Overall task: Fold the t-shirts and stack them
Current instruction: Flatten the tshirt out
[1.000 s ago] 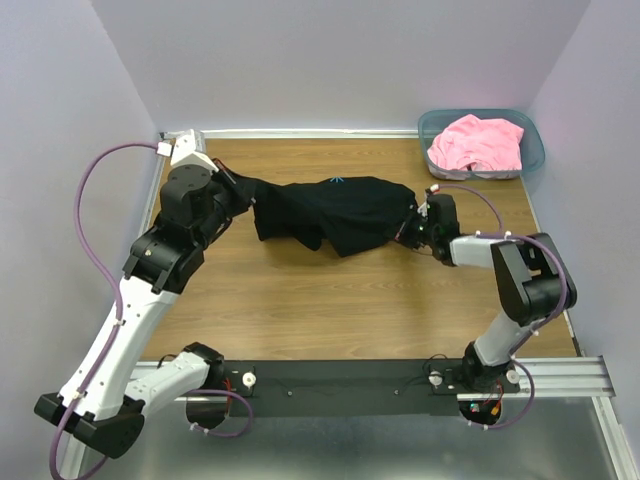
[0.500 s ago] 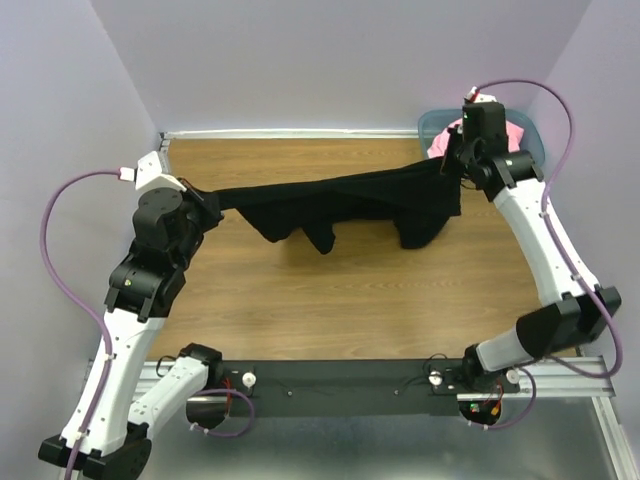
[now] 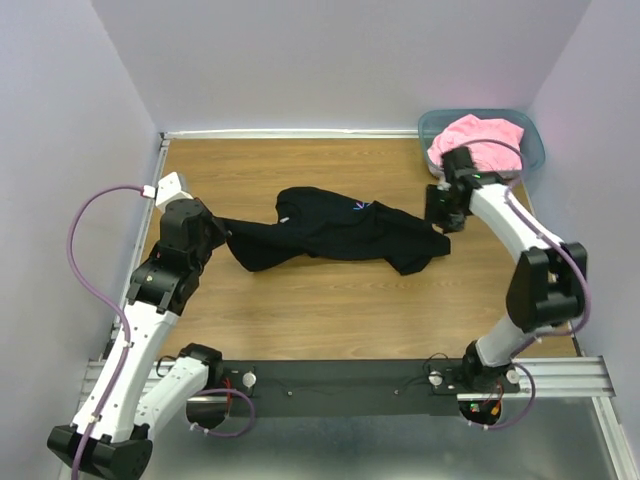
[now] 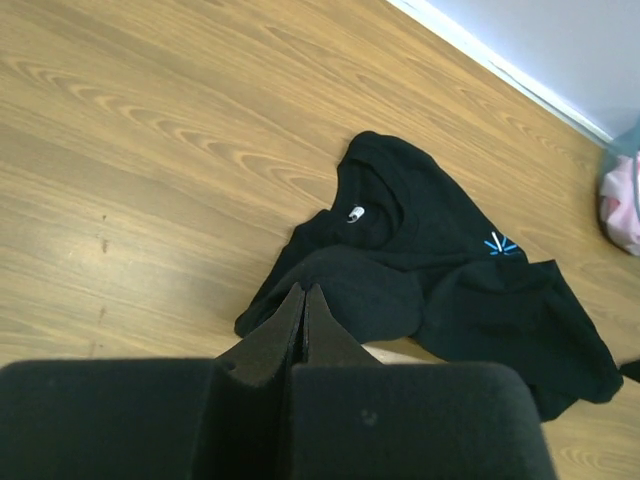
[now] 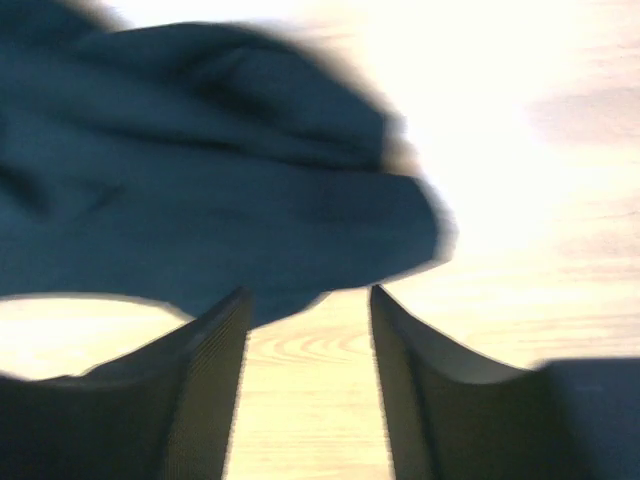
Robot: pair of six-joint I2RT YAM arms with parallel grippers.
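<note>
Where the left arm reaches in from the left side of the wooden table (image 3: 300, 310), the left gripper (image 3: 222, 232) is raised high at the left end of the black t-shirt (image 3: 340, 225). In the left wrist view its fingers (image 4: 303, 310) are pressed flat together, no gap between them. Black on black hides the pinch itself there, but in the top view the cloth narrows to a taper that runs straight into the jaws, so it is recorded as gripping the shirt's left end. The black t-shirt lies crumpled and unfolded across mid-table, stretched left to right, collar opening with a white label (image 4: 356, 213) facing up and a small blue mark (image 4: 497, 244) just right of it. The right gripper (image 3: 440, 222) is at the shirt's right end, just above the cloth. The right wrist view is blurred, but its fingers (image 5: 215, 350) stand clearly apart with bare table between them and the shirt (image 5: 200, 150) lying beyond the tips, not held. At the far right corner, the pink t-shirt (image 3: 480, 140) is heaped in the teal bin (image 3: 535, 150), well apart from the black one.
</note>
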